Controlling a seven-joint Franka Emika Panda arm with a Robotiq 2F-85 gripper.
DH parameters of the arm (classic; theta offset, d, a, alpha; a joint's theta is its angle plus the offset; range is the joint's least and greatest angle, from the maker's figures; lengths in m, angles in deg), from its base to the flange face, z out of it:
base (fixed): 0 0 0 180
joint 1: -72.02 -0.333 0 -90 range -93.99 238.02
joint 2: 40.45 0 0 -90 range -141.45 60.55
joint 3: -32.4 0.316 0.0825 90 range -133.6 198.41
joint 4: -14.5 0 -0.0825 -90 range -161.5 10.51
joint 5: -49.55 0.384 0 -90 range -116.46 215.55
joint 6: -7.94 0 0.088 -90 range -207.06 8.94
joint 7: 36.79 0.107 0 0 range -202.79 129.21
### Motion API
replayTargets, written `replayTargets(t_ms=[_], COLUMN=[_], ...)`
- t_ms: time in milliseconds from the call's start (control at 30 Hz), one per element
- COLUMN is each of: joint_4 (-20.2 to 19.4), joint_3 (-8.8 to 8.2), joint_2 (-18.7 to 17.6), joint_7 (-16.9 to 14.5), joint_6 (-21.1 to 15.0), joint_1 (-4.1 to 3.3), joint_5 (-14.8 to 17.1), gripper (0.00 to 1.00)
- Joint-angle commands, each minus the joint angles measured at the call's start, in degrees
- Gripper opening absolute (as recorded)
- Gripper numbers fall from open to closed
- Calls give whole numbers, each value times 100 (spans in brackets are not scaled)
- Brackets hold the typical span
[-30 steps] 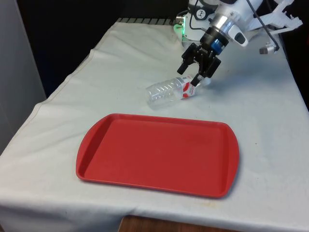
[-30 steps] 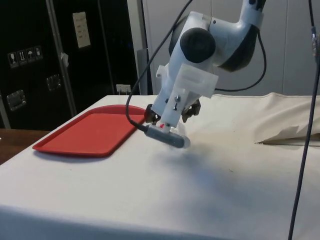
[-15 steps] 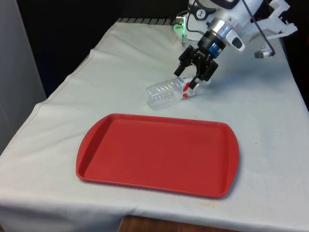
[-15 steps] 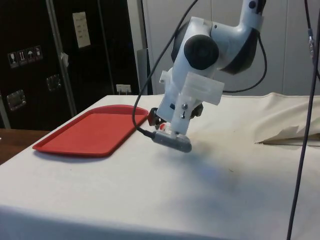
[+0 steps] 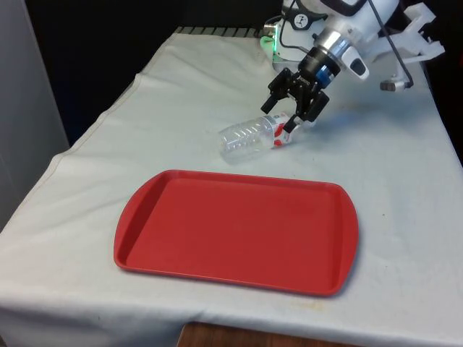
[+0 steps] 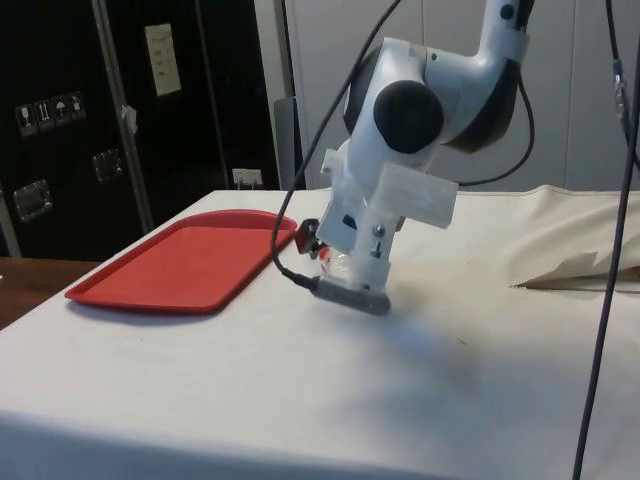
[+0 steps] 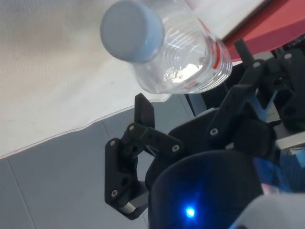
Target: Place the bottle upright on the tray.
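One clear plastic bottle [image 5: 249, 137] with pale cap and red label, lying on its side on the cloth just beyond the one red tray [image 5: 235, 230], gripper [image 5: 289, 119] spread wide at its cap end, holding nothing

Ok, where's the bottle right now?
In the front view the bottle lies on its side on the cloth, just beyond the red tray's far edge, cap end under the gripper.

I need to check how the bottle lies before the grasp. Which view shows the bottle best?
The front view: the bottle lies on its side beyond the tray, mostly visible. The wrist view shows its cap end; the side view, a sliver behind the arm.
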Motion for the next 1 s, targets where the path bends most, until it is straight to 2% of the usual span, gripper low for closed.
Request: replayTargets(t_ms=[0, 167, 200, 233, 367, 467, 500, 667, 767, 800, 833, 967], joint_4=[40, 97, 80, 109, 149, 138, 155, 155, 155, 149, 155, 149], joint_3=[17, 86, 80, 92, 120, 126, 126, 143, 155, 149, 160, 166], joint_2=[-46, -206, -201, -229, -338, -361, -367, -367, -367, -372, -367, -361], joint_7=[126, 252, 172, 275, 338, 292, 378, 407, 401, 344, 407, 407], joint_6=[40, 143, 132, 160, 218, 241, 246, 275, 286, 269, 292, 304], joint_1=[-29, -29, -6, -29, -23, -6, -17, -29, -29, -11, -29, -23], joint_5=[-132, -258, -172, -281, -367, -315, -418, -441, -441, -384, -435, -435], gripper=[100, 100, 100, 100, 100, 100, 100, 98, 82, 67, 67, 44])
